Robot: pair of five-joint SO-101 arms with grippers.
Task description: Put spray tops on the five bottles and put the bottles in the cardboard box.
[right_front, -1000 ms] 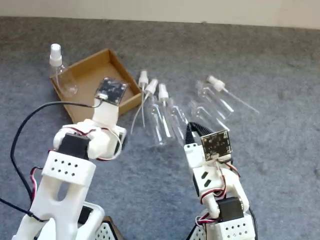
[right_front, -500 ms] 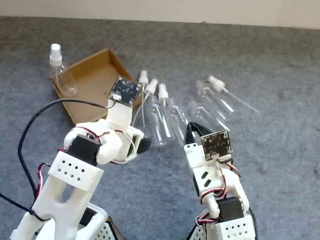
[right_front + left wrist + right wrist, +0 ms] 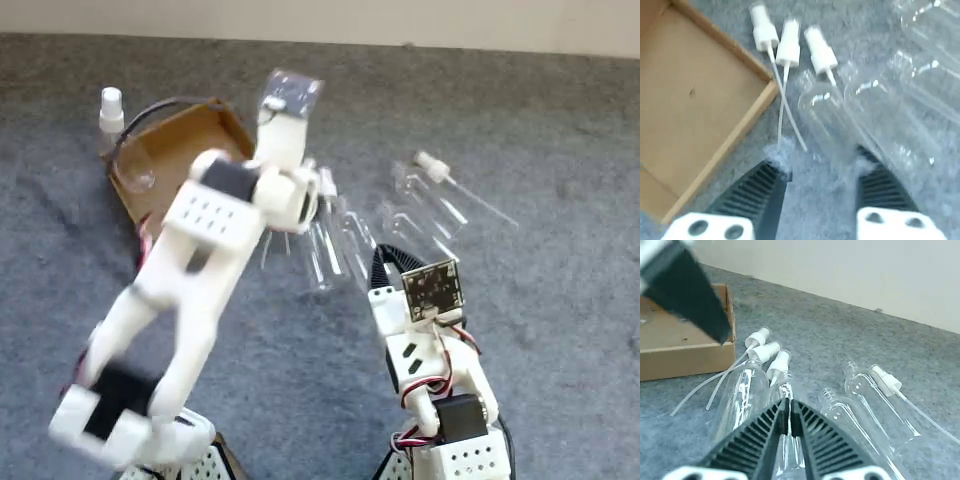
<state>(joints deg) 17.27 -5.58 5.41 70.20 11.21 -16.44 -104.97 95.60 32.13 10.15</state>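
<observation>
Grey carpet covers the desk [image 3: 560, 320], which ends at a pale wall [image 3: 420, 15] along its far edge. You have open carpet to the right of the bottles and in the near left. The crowded patch is the middle, between the cardboard box [image 3: 170, 150] at far left and the right arm [image 3: 430, 340].

One capped bottle [image 3: 130, 165] rests at the box's far-left corner, its white head poking past the rim. Four clear bottles [image 3: 352, 235] lie on their sides close together on the carpet, just right of the box. Three spray tops [image 3: 788, 42] lie beside the box's right wall, and a fourth spray top [image 3: 432, 165] lies by the rightmost bottle. You cannot tell whether the third top's stem sits inside a bottle neck.

The left arm [image 3: 215, 215] stretches over the box's near-right corner. From above it is smeared, and it hides part of the three tops and part of the box. The left jaws stand partly open and hold nothing; tube ends and a bottle's base show between them. The right jaws are pressed together, empty, low over the bottles.

Compared with a second ago, the left arm has swung forward and right from the box's near wall, and its cable [image 3: 165, 100] now arcs over the box. The right arm and the bottles have not shifted.
</observation>
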